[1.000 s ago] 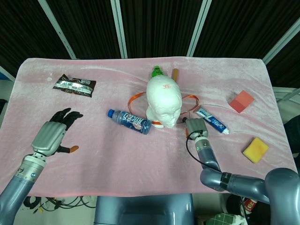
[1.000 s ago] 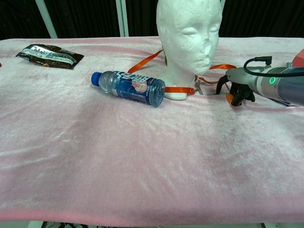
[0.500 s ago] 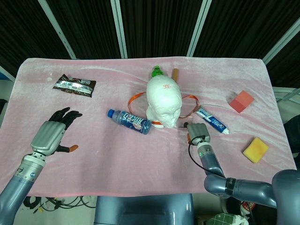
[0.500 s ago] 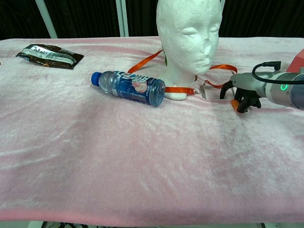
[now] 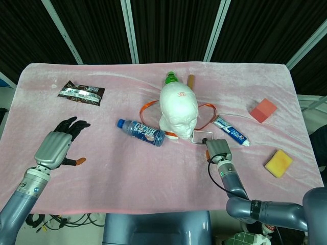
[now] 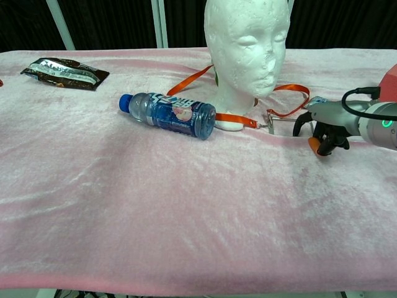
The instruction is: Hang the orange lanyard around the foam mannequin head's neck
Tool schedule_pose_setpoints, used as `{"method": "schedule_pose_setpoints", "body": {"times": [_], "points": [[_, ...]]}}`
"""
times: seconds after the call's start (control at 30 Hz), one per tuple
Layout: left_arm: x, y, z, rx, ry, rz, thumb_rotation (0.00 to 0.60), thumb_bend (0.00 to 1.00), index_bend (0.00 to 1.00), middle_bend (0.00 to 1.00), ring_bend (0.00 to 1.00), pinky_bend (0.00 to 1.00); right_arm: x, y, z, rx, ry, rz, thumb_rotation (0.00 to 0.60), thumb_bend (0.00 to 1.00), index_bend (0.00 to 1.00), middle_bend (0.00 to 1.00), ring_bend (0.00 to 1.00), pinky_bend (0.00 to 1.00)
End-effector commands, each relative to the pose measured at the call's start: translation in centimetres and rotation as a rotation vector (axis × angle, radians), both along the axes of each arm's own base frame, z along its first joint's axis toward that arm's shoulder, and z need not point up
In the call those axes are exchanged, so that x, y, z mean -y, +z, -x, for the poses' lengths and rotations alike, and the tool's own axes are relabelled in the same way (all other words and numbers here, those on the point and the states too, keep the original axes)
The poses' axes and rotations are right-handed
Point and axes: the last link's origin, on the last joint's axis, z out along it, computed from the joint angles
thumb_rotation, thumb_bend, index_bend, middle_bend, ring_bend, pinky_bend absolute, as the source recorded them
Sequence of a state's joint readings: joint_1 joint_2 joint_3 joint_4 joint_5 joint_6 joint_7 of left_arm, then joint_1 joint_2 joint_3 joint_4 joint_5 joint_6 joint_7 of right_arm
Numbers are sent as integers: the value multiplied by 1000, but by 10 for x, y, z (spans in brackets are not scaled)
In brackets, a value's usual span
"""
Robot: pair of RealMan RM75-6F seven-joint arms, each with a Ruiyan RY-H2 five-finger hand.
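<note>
Moved: right hand (image 6: 324,128) has drawn back from the head (image 5: 178,108) toward the robot, pulling along a clear badge holder (image 5: 202,137) beside the base.
Lanyard (image 6: 290,87): thin orange strap looped around the head's base on the pink cloth (image 5: 153,168), its ends running out to either side.
Right hand: fingers curled in, holding the badge holder by its edge, apart from the strap.
Left hand (image 5: 57,144): fingers spread, empty, well apart at the left.
Bottle (image 6: 169,115): lying just beside the head.
</note>
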State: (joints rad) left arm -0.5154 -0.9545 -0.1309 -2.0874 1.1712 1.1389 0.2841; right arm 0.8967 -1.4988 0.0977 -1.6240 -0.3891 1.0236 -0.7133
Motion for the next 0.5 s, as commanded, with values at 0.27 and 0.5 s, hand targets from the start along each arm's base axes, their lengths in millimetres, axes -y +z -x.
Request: {"method": "schedule_pose_setpoints", "body": {"times": [0.27,0.5], "points": [[0,-1,0,0,-2,5,600,131,155,142,0,102,-14,2,1,-1,1,-28,600,665,293,746,783,623],[-1,-1,0,5,0,5,600,131,155,142,0,102,-24,4,-5,10,24,-28,600,665,300,748,787,623]]}}
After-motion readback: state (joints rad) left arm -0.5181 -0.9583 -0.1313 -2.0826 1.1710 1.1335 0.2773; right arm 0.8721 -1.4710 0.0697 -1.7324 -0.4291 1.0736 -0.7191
